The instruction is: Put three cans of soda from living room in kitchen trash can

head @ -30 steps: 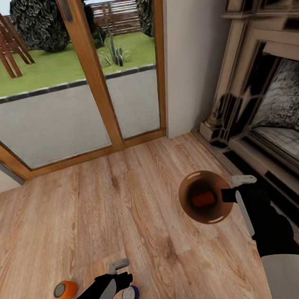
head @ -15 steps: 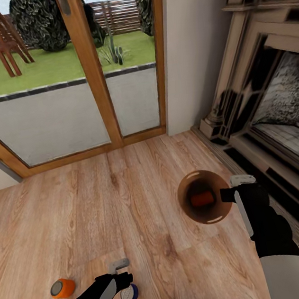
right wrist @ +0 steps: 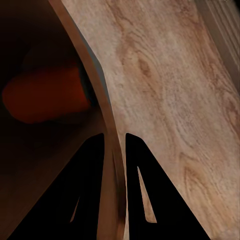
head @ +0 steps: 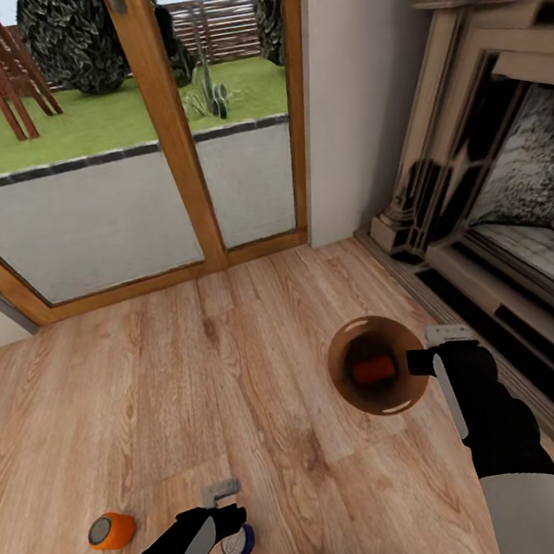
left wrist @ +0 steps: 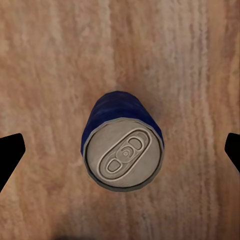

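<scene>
A blue can of soda (left wrist: 122, 145) stands upright on the wood floor, silver top up. My left gripper (head: 229, 519) hovers right over it, open, its fingertips (left wrist: 10, 155) wide apart on either side and clear of it. The same blue can (head: 239, 543) peeks out below that hand. An orange can (head: 112, 530) stands upright on the floor to the left. The trash can (head: 400, 400) hangs tipped toward me with my right gripper (head: 420, 362) shut on its rim (right wrist: 107, 115). A second orange can (head: 373, 370) lies inside it, also seen as (right wrist: 45, 95).
Wood-framed glass doors (head: 161, 126) stand ahead, with a garden beyond. A fireplace (head: 506, 145) with its raised hearth edge runs along the right, close to my right arm. Open wood floor (head: 194, 378) lies between the doors and the cans.
The whole picture has shifted a little, so the head camera moved. Both grippers, the bin and the cans keep their places relative to each other.
</scene>
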### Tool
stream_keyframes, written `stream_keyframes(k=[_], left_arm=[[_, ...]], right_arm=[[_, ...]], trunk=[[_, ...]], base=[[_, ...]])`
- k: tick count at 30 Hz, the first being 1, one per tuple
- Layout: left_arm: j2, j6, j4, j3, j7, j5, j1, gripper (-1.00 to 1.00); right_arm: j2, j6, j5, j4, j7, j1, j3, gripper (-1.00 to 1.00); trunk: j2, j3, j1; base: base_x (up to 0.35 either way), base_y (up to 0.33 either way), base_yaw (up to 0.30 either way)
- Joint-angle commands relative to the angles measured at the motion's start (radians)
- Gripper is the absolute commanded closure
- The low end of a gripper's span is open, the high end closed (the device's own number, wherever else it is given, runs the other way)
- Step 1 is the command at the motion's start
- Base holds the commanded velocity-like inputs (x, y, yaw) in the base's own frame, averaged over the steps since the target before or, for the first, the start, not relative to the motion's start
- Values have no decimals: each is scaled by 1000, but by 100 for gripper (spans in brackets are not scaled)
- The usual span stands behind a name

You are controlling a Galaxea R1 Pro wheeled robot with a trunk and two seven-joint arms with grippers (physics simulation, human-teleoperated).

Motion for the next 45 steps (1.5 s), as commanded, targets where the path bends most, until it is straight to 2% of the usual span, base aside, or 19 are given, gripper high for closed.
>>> stream_keyframes(k=[1,38,45], left_arm=[[0,0,0,0,0,0,0,-100],[0,-1,0,0,1,3,0,-100],[0,-2,0,0,1,3,0,-100]], right_arm=[[0,0,-9,0,4,0,0,100],[-1,0,-9,1,4,0,-2,100],[-1,0,-9,1,4,0,-1,100]], trunk=[[0,0,0],[0,0,0],[-49,-22,27]], base=[[0,0,0],[0,0,0],[0,0,0]])
